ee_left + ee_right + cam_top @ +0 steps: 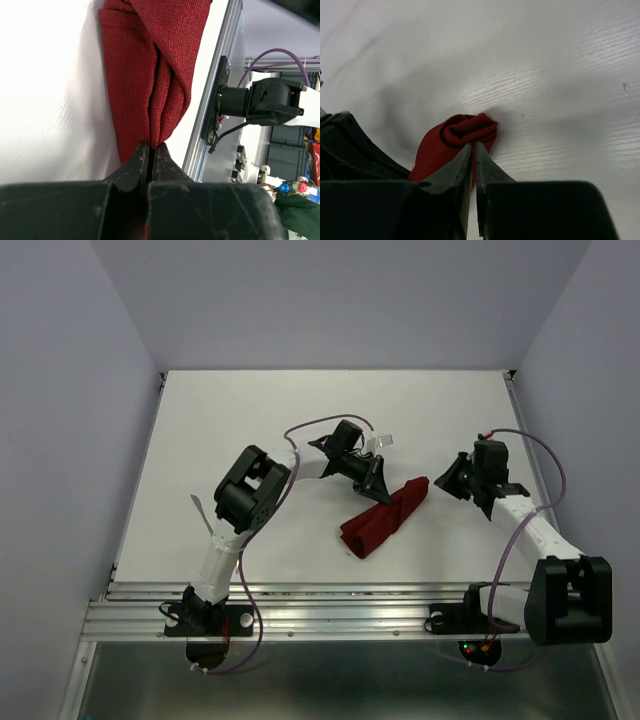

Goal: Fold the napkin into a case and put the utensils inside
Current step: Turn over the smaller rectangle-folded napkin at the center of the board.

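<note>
Napkin [150, 75] cloth reaches the tips of the left gripper [150, 150], which are pressed together and seem to pinch a fold. Closed to a sliver, the right gripper [473, 150] hovers just short of the bunched far end, above the white table [250, 410].

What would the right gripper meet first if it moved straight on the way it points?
The napkin: its bunched end lies just ahead of the right gripper, though whether the fingers already touch it is unclear.

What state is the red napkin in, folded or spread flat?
Folded: the napkin lies as a narrow strip with overlapping layers, not flat.
</note>
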Robot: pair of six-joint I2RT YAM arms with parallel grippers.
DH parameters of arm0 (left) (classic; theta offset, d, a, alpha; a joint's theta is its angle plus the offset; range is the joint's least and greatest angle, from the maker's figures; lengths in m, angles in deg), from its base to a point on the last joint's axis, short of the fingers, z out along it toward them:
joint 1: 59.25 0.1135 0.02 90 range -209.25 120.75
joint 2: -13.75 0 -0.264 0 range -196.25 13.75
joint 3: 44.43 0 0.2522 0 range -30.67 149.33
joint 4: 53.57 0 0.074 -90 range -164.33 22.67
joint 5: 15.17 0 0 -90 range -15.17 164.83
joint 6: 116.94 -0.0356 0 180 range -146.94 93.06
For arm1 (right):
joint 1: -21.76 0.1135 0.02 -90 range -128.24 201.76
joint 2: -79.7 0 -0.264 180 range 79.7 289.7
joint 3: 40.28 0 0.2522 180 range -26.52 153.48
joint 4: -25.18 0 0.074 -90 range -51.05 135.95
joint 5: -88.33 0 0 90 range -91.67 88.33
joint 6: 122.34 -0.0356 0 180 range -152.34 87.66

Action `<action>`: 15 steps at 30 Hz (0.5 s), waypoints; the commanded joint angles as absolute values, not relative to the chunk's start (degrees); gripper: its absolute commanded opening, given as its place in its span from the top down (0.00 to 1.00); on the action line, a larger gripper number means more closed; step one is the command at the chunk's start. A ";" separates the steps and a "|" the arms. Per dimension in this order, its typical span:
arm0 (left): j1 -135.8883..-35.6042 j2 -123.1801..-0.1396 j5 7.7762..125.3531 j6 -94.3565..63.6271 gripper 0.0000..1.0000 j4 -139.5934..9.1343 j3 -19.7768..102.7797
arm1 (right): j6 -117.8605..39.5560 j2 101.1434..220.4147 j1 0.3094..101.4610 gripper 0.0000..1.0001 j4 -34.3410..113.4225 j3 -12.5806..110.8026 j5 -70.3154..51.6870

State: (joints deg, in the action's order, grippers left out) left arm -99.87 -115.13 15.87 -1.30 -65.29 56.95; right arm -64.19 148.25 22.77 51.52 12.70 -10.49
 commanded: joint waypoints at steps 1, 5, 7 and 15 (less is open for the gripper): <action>-99.50 -115.10 14.36 -3.04 0.94 -64.52 56.17 | -62.83 148.78 25.09 0.90 49.50 11.27 -15.20; -99.24 -115.54 14.18 -3.04 0.94 -64.70 56.34 | -63.62 151.23 27.82 0.91 48.53 10.92 -15.12; -99.24 -115.54 14.18 -3.04 0.94 -64.78 56.43 | -64.06 152.47 29.84 0.91 47.83 11.53 -14.77; -98.97 -115.45 14.88 -3.65 0.77 -65.48 56.87 | -65.91 158.26 32.39 0.91 44.49 14.69 -13.63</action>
State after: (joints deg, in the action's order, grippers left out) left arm -99.23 -115.72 15.52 -1.95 -65.25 56.95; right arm -64.78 156.67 31.58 48.97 11.45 -14.12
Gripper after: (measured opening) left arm 0.159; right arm 0.088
